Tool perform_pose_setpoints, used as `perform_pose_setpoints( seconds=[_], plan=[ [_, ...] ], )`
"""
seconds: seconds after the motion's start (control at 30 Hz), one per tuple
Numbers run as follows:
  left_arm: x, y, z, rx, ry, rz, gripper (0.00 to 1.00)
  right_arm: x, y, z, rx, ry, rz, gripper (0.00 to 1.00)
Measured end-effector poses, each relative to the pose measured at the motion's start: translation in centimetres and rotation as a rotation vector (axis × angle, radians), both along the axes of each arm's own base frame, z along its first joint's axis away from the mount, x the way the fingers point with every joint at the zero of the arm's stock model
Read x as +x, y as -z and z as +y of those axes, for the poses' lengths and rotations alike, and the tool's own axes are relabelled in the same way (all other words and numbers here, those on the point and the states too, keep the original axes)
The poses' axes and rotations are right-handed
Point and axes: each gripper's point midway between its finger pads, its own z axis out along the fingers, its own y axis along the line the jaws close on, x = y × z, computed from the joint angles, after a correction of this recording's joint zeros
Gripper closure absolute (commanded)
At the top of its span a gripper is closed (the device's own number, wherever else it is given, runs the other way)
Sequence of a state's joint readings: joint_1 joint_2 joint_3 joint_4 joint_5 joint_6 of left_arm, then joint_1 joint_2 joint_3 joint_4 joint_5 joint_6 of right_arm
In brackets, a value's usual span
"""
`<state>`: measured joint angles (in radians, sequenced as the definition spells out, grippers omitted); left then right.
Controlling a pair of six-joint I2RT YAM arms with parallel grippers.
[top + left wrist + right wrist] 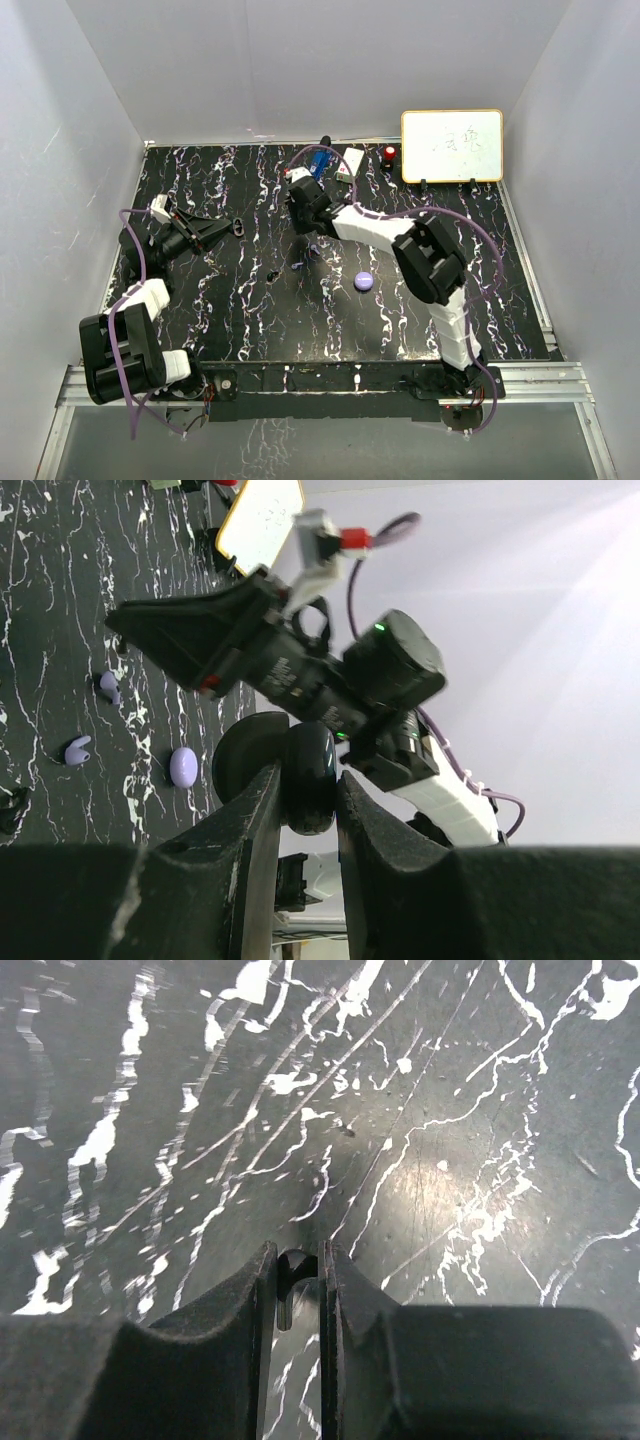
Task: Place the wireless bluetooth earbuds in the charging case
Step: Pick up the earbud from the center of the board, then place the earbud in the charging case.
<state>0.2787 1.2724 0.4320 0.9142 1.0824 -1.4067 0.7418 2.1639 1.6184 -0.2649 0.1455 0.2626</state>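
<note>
The left claw (303,780) is clamped on a round black case (316,750), held off the desk (200,300) at the left-centre of the overhead view. A second dark disc beside it looks like its open lid. The right claw (297,1252) is pinched narrow on a tiny black earbud (288,1272), low over the desk near the centre. Two lavender earbuds (77,750) (108,685) lie loose on the desk at the left of the left wrist view, with a lavender puck (183,766) just right of the lower one.

The step in hand seems to be bringing the black earbud to the case. To do it well, the left claw should turn the case so its open face points up and hold it steady. The right claw should lift clear, travel across, and line the bud up with a socket before descending slowly. It should let go only once the bud is seated. The grip on so small a piece is shallow, so a fast move could flick it loose.
</note>
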Motion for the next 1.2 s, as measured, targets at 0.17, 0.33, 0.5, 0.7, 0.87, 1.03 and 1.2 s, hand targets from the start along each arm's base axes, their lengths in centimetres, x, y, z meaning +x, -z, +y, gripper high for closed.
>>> perform_pose_setpoints(
  seconds=[0.17,0.33,0.5,0.7,0.87,1.03,1.2],
  plan=[
    [-0.3,-0.3,-0.9,-0.009,0.033,-0.009,1.00,-1.6,-7.1,-0.2,0.133,-0.043,-0.098,0.94],
    [-0.2,-0.6,-1.8,-0.045,0.073,-0.008,1.00,-3.4,-15.2,-0.7,0.304,-0.099,-0.260,0.99],
    [0.0,-0.7,-3.1,-0.108,0.127,0.003,1.00,-5.4,-20.1,-1.5,0.420,-0.151,-0.388,1.00],
    [-0.4,-0.4,-5.7,-0.162,0.206,0.048,1.00,-6.6,-20.2,-1.5,0.470,-0.207,-0.427,1.00],
    [-0.9,-0.5,-7.1,-0.169,0.245,0.056,1.00,-8.2,-19.2,-1.7,0.499,-0.263,-0.443,1.00],
    [-1.0,-1.0,-7.7,-0.165,0.256,0.038,1.00,-9.4,-20.0,-1.7,0.556,-0.313,-0.500,1.00],
    [-1.2,-0.9,-8.4,-0.160,0.269,0.033,1.00,-10.4,-21.7,-1.5,0.623,-0.366,-0.572,1.00]
  ],
)
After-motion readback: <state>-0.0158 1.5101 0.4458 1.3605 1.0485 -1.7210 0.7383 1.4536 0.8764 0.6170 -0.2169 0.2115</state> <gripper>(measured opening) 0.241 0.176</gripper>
